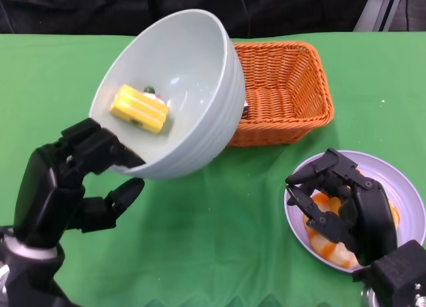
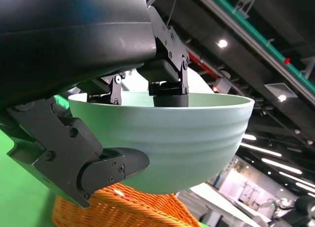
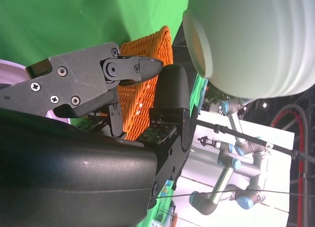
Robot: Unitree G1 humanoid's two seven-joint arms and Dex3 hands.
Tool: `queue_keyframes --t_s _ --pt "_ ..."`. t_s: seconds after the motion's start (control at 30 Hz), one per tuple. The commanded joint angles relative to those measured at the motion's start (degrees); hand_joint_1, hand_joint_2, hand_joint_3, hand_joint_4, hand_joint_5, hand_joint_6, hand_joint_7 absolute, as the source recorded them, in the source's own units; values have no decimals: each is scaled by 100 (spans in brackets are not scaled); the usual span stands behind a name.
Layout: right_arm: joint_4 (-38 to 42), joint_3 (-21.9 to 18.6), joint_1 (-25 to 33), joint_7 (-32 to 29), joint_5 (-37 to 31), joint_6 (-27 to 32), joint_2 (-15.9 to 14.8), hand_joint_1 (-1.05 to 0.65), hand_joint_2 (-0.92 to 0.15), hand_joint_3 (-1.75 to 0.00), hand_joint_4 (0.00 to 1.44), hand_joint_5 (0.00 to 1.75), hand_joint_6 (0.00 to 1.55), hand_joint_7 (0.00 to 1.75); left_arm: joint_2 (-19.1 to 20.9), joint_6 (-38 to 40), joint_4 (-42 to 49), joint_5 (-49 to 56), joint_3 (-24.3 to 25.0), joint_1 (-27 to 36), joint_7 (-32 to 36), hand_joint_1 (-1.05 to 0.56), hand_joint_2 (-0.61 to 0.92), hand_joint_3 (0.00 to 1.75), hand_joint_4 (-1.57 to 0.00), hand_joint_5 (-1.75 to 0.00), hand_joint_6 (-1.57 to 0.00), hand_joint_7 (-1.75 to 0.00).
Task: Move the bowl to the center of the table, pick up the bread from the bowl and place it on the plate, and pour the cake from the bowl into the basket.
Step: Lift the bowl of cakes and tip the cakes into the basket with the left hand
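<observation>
My left hand (image 1: 80, 170) grips the near rim of the pale green bowl (image 1: 174, 94) and holds it lifted and tipped, its opening facing me. A yellow ridged cake (image 1: 138, 108) lies against the bowl's inner wall. The bowl's far side hangs by the left edge of the orange wicker basket (image 1: 283, 90). In the left wrist view the bowl (image 2: 182, 138) hangs over the basket (image 2: 123, 210). The bread (image 1: 323, 244), with an orange streak, lies on the lilac plate (image 1: 406, 187) at the right. My right hand (image 1: 346, 204) hovers over it with fingers closed, holding nothing.
A green cloth (image 1: 219, 234) covers the table. In the right wrist view the bowl's outside (image 3: 256, 45) and the basket (image 3: 142, 94) show beyond my fingers (image 3: 133, 69). A blue-jointed robot arm (image 3: 231, 178) stands in the background, off the table.
</observation>
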Motion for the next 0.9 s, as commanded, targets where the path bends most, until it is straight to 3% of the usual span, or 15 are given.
queue_keyframes --t_s 0.03,0.2,0.33,0.4,0.5,0.6,0.67,0.7,0.8,0.9 --pt "-5 -85 -29 -56 6 -51 -95 -14 -89 -28 66 145 61 123 357 189 -107 627 -387 195 1259 -5 60 101 -75 -146 -69 -141" --pt "29 -98 -44 -93 -9 -71 -108 -12 -89 -27 68 145 61 123 905 814 42 1730 -1393 324 3462 -3 66 90 -74 -156 -63 -153" --pt "77 -88 -56 -113 -22 -64 -106 -12 -89 -27 68 146 61 123 1252 1179 301 2026 -2120 241 4512 -3 63 91 -69 -156 -65 -145" --pt "80 -79 -53 -76 35 -28 -84 -13 -89 -26 67 146 61 123 1380 1322 433 2020 -2464 111 4881 -6 71 80 -70 -156 -66 -146" --pt "93 -71 -50 -70 47 -34 -60 -13 -90 -26 66 146 61 123 1534 1515 534 1910 -2859 -51 5164 -11 85 57 -72 -157 -62 -152" --pt "135 -65 -53 -120 -16 -82 -48 -14 -90 -25 66 146 61 123 1633 1634 591 1779 -3138 -216 5324 -10 91 49 -71 -164 -57 -161" --pt "177 -62 -66 -126 -18 -112 -40 -14 -90 -24 66 146 61 123 1678 1639 658 1671 -3268 -361 5321 -10 92 47 -69 -164 -56 -157" --pt "187 -57 -68 -139 -31 -113 -36 -14 -90 -24 66 147 61 124 1696 1627 688 1593 -3320 -435 5282 -11 92 48 -67 -160 -59 -147" --pt "172 -32 -51 -95 15 -45 -18 -15 -90 -24 66 147 60 124 1716 1511 740 1241 -3397 -696 4952 -12 91 46 -67 -156 -63 -137" --pt "204 -14 -64 -59 54 -70 -11 -16 -91 -23 64 147 60 124 1725 1466 704 854 -3406 -867 4488 -12 79 70 -67 -154 -63 -142"
